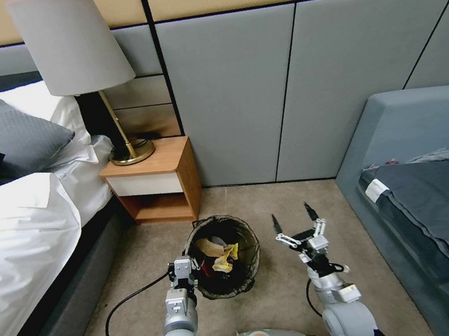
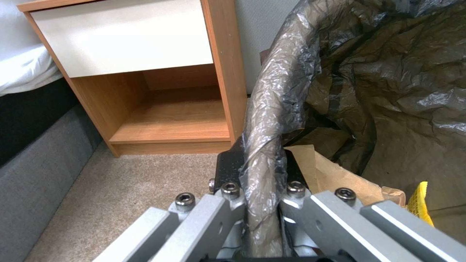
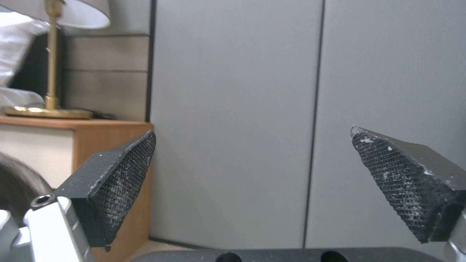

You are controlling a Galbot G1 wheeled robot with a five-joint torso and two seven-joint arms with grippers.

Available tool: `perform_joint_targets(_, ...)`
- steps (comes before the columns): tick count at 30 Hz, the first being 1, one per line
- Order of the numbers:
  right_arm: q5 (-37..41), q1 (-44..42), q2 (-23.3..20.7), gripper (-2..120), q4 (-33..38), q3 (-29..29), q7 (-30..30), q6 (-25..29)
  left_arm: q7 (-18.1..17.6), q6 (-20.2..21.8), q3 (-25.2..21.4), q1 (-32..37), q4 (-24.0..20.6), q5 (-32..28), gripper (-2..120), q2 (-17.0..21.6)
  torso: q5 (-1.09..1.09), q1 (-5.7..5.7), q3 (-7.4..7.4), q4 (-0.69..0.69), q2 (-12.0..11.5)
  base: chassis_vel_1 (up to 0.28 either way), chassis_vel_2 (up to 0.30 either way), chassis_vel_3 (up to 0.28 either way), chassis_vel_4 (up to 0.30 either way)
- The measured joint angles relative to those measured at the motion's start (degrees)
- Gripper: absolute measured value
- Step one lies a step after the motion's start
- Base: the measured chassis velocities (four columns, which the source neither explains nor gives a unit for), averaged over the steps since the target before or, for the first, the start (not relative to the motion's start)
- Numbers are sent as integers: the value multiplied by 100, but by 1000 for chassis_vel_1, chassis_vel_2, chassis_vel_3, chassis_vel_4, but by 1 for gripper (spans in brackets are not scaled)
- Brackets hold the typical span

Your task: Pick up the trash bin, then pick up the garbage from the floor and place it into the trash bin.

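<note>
Clamping the trash bin (image 1: 224,256) rim, left gripper (image 2: 260,171); right gripper (image 1: 293,220) spread wide, empty.

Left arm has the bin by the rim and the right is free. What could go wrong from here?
1. The left gripper pinches only the bag-wrapped rim of the trash bin; the slick liner might slip.
2. Held on one side, the bin may tilt and spill the yellow wrapper and brown paper.
3. The nightstand stands close; a swing could knock it.
</note>
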Motion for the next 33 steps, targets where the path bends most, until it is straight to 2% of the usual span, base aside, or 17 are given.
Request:
perform_joint_targets(18,-29,252,-62,100,-280,73,-31,12,-17,-4,4,22,-25,-7,0,-13,0,0,0,0,0,0,0,0,0)
perform_joint_targets(33,-13,271,-127,100,-199,89,-45,-39,-3,-15,12,47,-66,9,0,-2,0,0,0,0,0,74,77,84,76)
